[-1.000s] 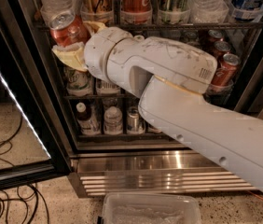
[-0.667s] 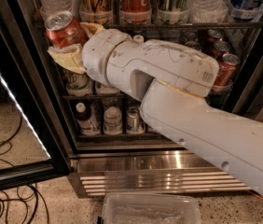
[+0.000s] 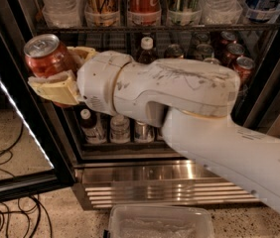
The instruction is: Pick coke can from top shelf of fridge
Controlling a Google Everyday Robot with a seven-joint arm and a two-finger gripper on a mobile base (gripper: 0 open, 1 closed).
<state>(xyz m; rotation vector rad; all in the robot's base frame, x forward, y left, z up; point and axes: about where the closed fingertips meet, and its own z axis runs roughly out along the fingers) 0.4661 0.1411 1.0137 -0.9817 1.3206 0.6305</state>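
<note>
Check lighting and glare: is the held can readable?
Camera view: the coke can, clamped in the end effector at left before the fridge, is evenly lit; a light strip on the door edge blows out; the base grille glints; bottles below sit dim.

Red silver-topped coke can [image 3: 48, 57], cream-yellow gripper [image 3: 51, 68] at fridge's [image 3: 165, 175] left edge, white arm [image 3: 179, 88]

My gripper [image 3: 55, 67], at nine o'clock in view, had pale yellow fingers [image 3: 55, 88]; my arm [image 3: 179, 90] was bulky, rounded white shells, grey-scuffed.
</note>
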